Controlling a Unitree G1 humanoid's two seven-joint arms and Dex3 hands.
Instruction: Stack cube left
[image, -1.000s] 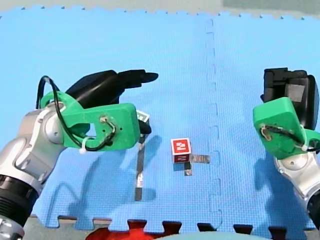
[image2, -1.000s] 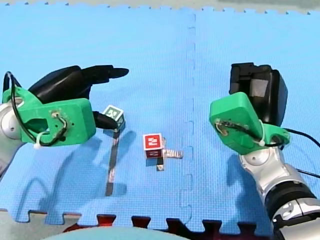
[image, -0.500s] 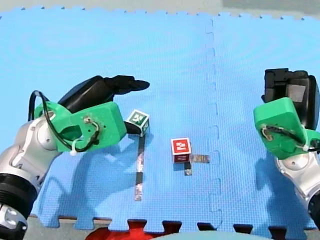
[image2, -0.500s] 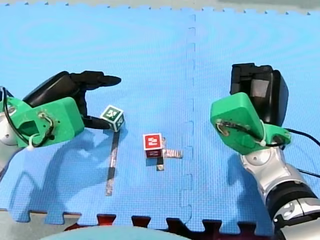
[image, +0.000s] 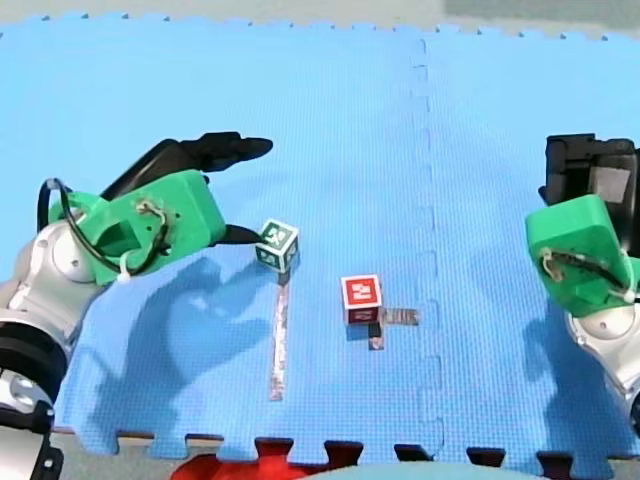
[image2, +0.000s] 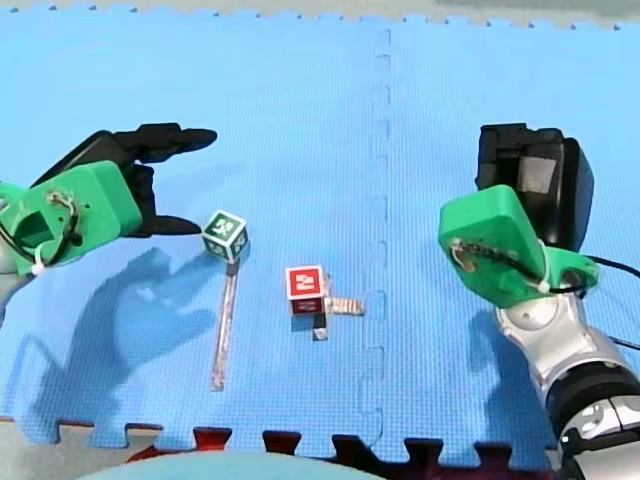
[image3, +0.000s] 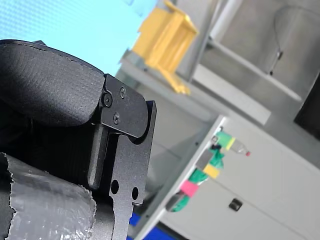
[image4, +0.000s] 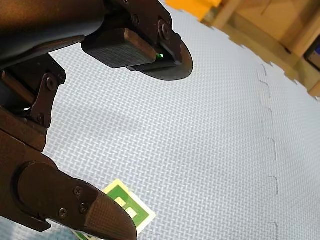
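Backing my left hand off the green cube, so no stack yet

My left hand (image: 190, 160) is pulling away to the left. A second ago it was sitting right over the green cube (image: 277, 245), and now it's hanging just left of it, holding nothing and not closed on anything. The cube is barely shifting, sitting on the blue mat (image: 330, 120) at the far end of the tape strip (image: 278, 340) and looking a bit twisted. The red cube (image: 361, 299) is staying put on its tape mark, right of the green one and a bit nearer, the two clearly apart. My right hand (image: 595, 185) is hovering way off at the right edge, and it's empty, though I can't tell if it's open or closed. I'm guessing I'm needing another go at gripping green before anything's getting stacked.
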